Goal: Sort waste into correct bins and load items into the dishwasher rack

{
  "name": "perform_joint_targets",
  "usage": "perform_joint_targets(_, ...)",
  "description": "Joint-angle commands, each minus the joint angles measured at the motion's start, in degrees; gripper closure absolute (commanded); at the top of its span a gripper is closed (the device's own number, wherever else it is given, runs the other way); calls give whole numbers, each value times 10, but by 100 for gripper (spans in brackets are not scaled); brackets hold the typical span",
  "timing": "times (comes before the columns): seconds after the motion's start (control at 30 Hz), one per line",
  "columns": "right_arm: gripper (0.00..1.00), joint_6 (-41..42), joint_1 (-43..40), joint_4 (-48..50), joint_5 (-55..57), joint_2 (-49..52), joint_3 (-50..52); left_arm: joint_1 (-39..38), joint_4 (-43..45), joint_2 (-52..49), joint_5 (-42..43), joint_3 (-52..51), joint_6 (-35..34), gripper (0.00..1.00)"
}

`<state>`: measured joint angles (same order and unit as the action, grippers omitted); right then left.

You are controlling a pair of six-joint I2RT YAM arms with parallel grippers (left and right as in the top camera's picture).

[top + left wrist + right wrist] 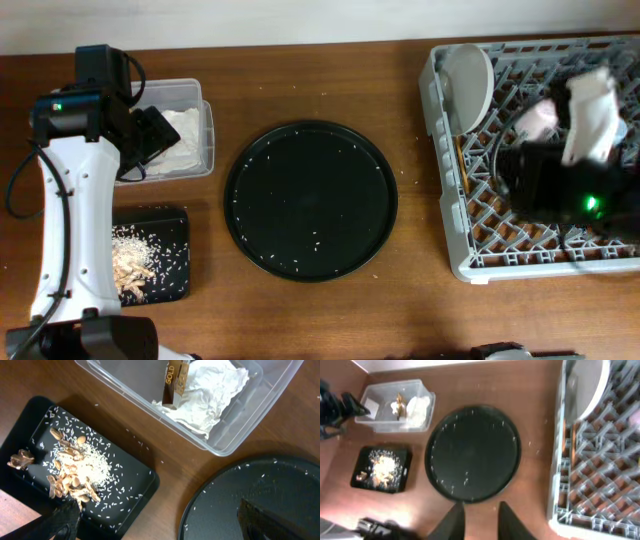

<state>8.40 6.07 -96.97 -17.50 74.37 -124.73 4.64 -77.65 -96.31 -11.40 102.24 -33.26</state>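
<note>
The clear box (203,150) holds white napkins (205,395) and the gold-brown wrapper (172,382). The small black tray (170,225) holds food scraps and rice (75,467). My left gripper (167,522) is open and empty; it hovers over the table between the small tray, the box and the round tray, by the box's left end in the overhead view (150,135). The dishwasher rack (450,215) holds the upright plate (468,85) and the pink cup (537,118). My right arm (560,185) is over the rack, and its gripper (481,522) is just starting to open. The chopsticks are in the rack by the plate, and the blue cup shows in part behind my right arm; the yellow bowl does not show.
A large round black tray (310,200) with scattered rice grains lies mid-table between the bins and the rack. A few rice grains lie on the wood around it. The rack also shows in the right wrist view (560,510).
</note>
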Motion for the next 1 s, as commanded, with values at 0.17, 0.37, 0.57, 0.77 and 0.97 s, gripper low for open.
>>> perform_joint_targets(0.17,2,-5,7,-3,23,-56,105,1,0,8,-4,1,1,1)
perform_joint_targets(0.37,2,-5,7,-3,34,-10,105,1,0,8,-4,1,1,1)
perform_joint_targets(0.57,2,-7,6,7,82,-76,115,1,0,8,-4,1,1,1)
perform_joint_targets(0.77,2,-7,-5,243,94,-421,474,1,0,8,-4,1,1,1)
perform_joint_targets(0.97,2,-7,-43,410,113,-634,846,1,0,8,-4,1,1,1)
